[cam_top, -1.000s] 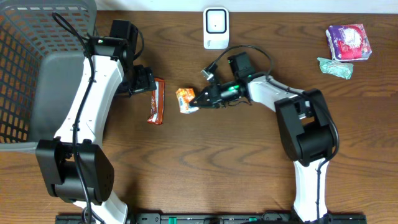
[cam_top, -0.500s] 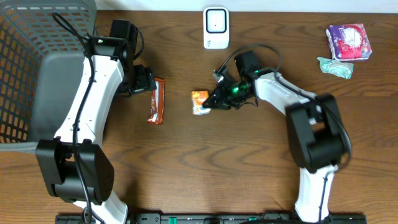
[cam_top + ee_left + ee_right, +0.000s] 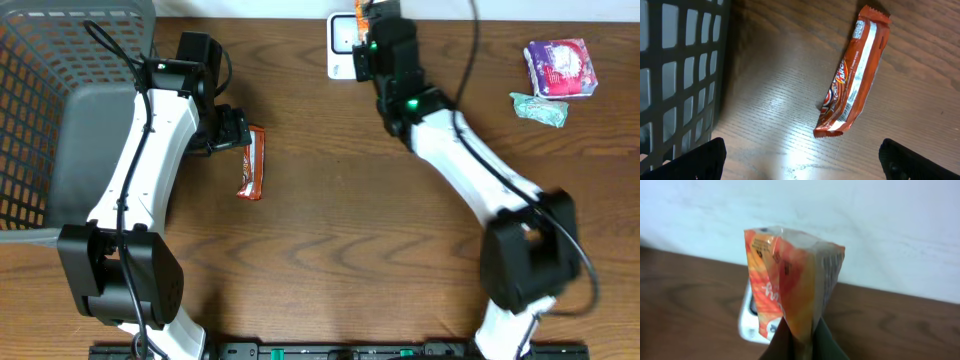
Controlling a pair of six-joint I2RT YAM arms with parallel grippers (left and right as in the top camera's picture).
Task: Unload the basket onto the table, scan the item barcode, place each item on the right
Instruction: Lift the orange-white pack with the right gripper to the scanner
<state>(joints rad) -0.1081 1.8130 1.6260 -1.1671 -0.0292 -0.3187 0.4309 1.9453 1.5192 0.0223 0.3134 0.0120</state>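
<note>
1. The grey mesh basket (image 3: 30, 120) fills the back left corner of the bench (image 3: 340, 250). What shows of its inside is mesh wall and a plain grey floor. The left arm crosses above it and hides part of that floor.
2. The right claw (image 3: 799, 345) is pressed together on the near end of the orange packet (image 3: 790, 290), which sticks out ahead of the pinch, toward the back of the bench.
3. The packet is at the middle of the bench's back edge, just over the white scanner (image 3: 342, 50). From overhead the claw covers the scanner's right side. In the right wrist view the scanner shows low behind the packet, against the pale wall. I cannot tell whether packet and scanner touch.
4. The left claw (image 3: 805, 165) is spread wide and grips nothing, its two dark fingertips (image 3: 695, 160) showing in the bottom corners of its own view.
5. An orange-brown snack bar (image 3: 852, 75) lies flat on the bare wood ahead of that claw, just beside the basket's right wall and outside it.
6. Near the back right corner lie a purple packet (image 3: 561, 68) and, just in front of it, a crumpled green wrapper (image 3: 540, 108). Both are loose on the bench, well apart from either claw.
</note>
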